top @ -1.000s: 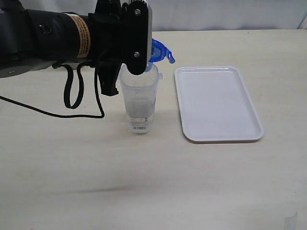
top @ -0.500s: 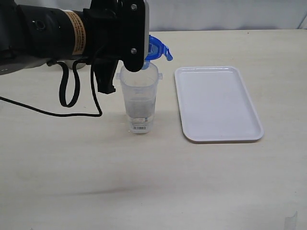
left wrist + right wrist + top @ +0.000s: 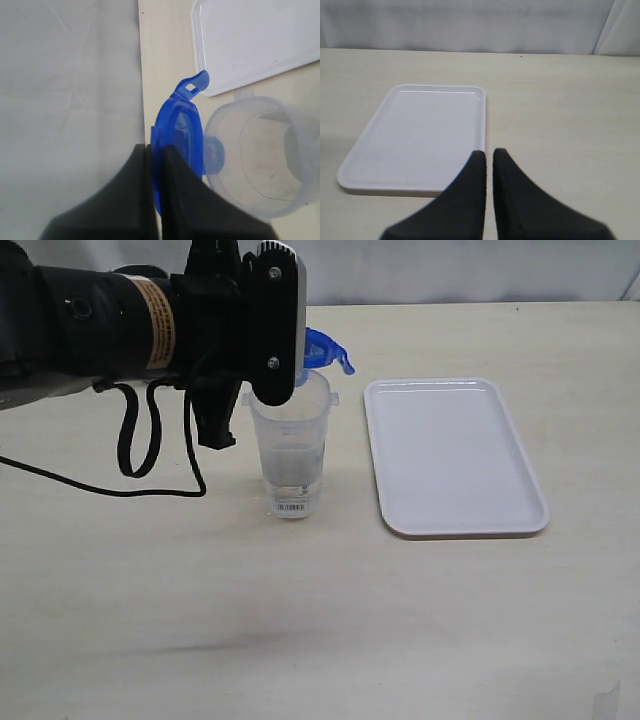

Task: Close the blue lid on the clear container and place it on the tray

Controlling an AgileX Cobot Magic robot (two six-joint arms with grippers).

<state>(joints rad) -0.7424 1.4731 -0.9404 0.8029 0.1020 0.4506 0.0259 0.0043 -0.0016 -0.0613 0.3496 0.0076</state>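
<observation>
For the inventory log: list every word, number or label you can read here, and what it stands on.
Nothing reads clearly.
A white barcode sticker near the base of the clear container: too small to read.
On the left arm, a tan label: print too blurred to read.

Pale cream surface, matt and faintly grained, spread across nearly the whole exterior view; soft, even light, weak shadows; faint dark smudge near the front; beyond the far edge, plain grey-white backdrop – loosely creased in the right wrist view.
</observation>
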